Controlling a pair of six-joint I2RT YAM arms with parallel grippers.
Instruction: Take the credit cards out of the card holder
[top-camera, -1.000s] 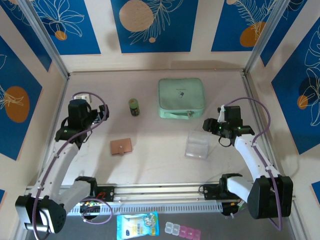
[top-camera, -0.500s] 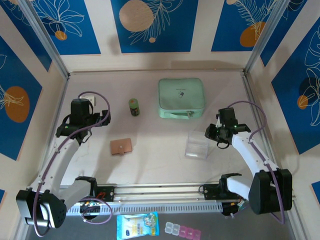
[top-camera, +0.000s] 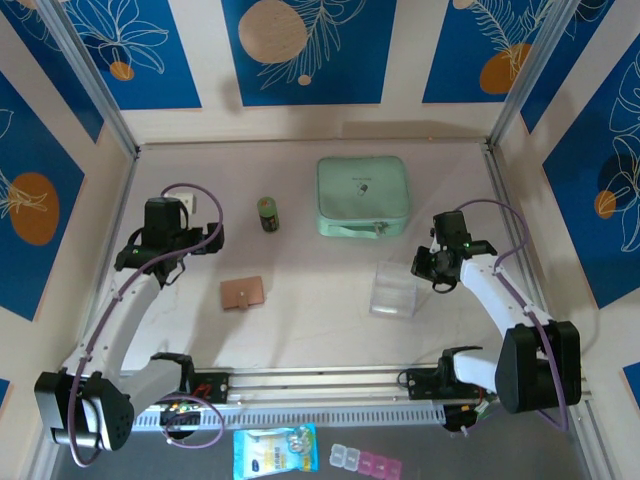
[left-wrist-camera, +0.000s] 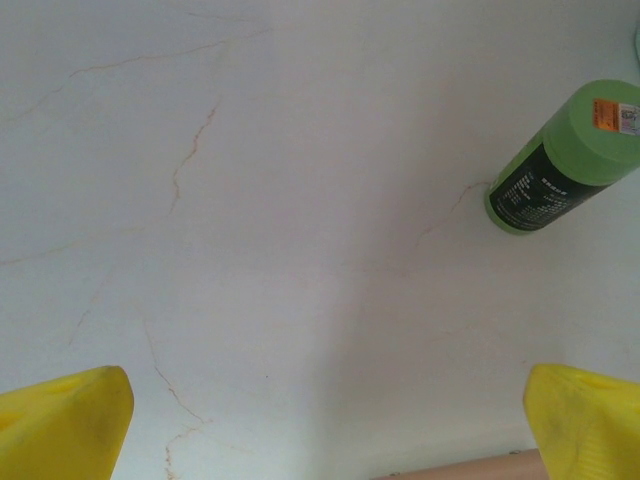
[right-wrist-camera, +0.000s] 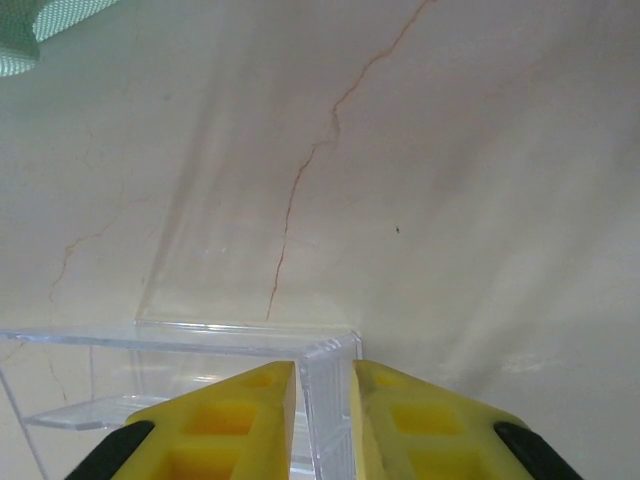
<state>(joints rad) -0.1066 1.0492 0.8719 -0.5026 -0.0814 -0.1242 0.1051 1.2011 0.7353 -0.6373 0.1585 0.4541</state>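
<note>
Tan and leather-like, the small flat bifold card holder (top-camera: 242, 292) lies closed on the pale surface (top-camera: 320, 330), its credit cards presumably still inside. To the holder's right, the right end effector (right-wrist-camera: 322, 368) is part open over the wall of a clear plastic box (top-camera: 394, 290). Beyond the holder to its left, the left end effector (left-wrist-camera: 322, 400) hangs wide apart, so extraction looks unstarted and the next move is reaching for the holder.

Pale marble-look table (top-camera: 320, 325) w/ thin brown veins. Cream walls stand behind, left & right of table, w/ blue panels (top-camera: 310, 50); each panel has an orange disc + white leaf line-art. Alu posts (top-camera: 92, 85) slant up from table's far corners. Alu rail (top-camera: 320, 382) runs along table's near edge, w/ dark grey floor (top-camera: 460, 460) below it. Light is even, shadows on table soft.
</note>
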